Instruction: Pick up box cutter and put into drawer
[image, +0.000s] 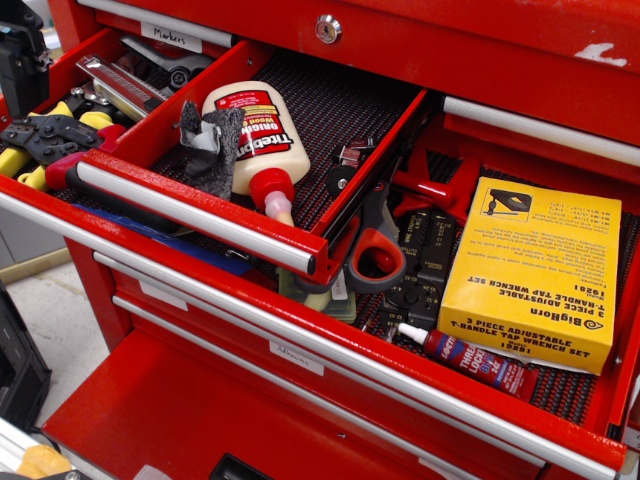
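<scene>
- The box cutter (118, 84) lies flat in the left-hand compartment at about 10 o'clock in the view. Its long body runs from 10 o'clock towards 4 o'clock.
- The black-and-yellow crimping pliers (48, 138) lie just beside it at 7 o'clock. I cannot tell whether the two touch.
- The drawer (205, 215) stands pulled out at the centre, with its short silver handle facing 7 o'clock. A red side wall separates it from the cutter.
- Inside it, a glue bottle (255, 140) fills the left half. A dark, crumpled item (210, 140) lies against the bottle at 9 o'clock.
- The ribbed liner at 1 o'clock of the bottle is mostly bare, apart from a small metal clip (350, 153).
- A black mechanism (20, 60), cropped at the 9 o'clock edge, is probably the tool. Too little of it shows to tell whether its jaws are apart or together, and nothing appears to be held.
- The step in hand looks like the approach: the cutter is not yet picked up.
- The next move calls for gripping across the cutter's narrow width while clear of the pliers. The cutter then needs lifting over the red wall and setting on the bare liner towards 3 o'clock.
</scene>
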